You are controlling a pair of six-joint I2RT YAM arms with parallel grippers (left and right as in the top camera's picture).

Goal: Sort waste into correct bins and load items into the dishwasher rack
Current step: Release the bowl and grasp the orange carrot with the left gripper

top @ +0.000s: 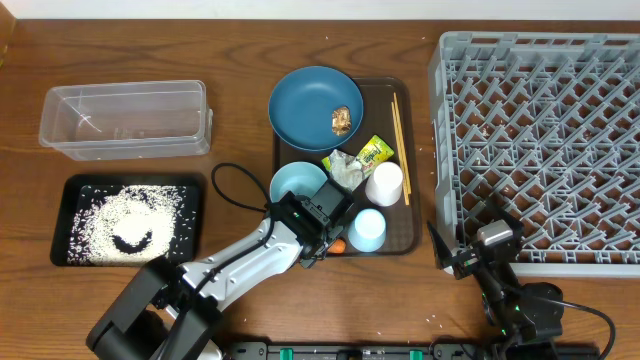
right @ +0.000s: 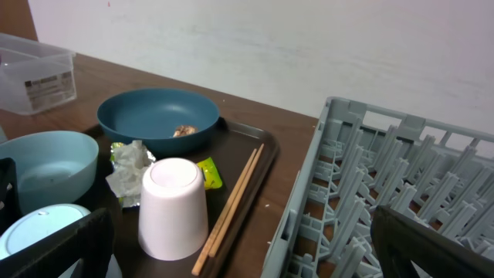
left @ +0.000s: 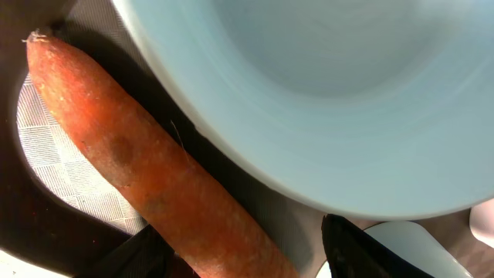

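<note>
Grey plastic lattice fills the frame's right side: the dishwasher rack (top: pixel 540 130) stands just beyond the right gripper (top: pixel 468 232), whose 2 fingers are spread wide with nothing between them at the rack's near corner. A brown serving tray (top: pixel 375 105) lies between the 2 arms. Well off to the left of the left gripper (top: pixel 322 238) sit the clear tub (top: pixel 125 120) and the black tray (top: pixel 70 200), which carries scattered white rice (top: pixel 130 220). Ahead of the left fingers, a dark blue plate (top: pixel 305 100) holds a brown food lump (top: pixel 342 120); a pale blue bowl (left: pixel 332 100) sits right beside them. An orange carrot (left: pixel 139 170) lies on the serving tray, running between the left fingers (left: pixel 363 247), which straddle it, a gap showing on 1 side. A whitish cup (top: pixel 384 183) and a pale blue cup (top: pixel 367 229), both upside down, stand between the 2 grippers, with wooden chopsticks (top: pixel 398 135), a green-yellow wrapper (top: pixel 375 152) and crumpled paper (top: pixel 347 170) beyond them.
</note>
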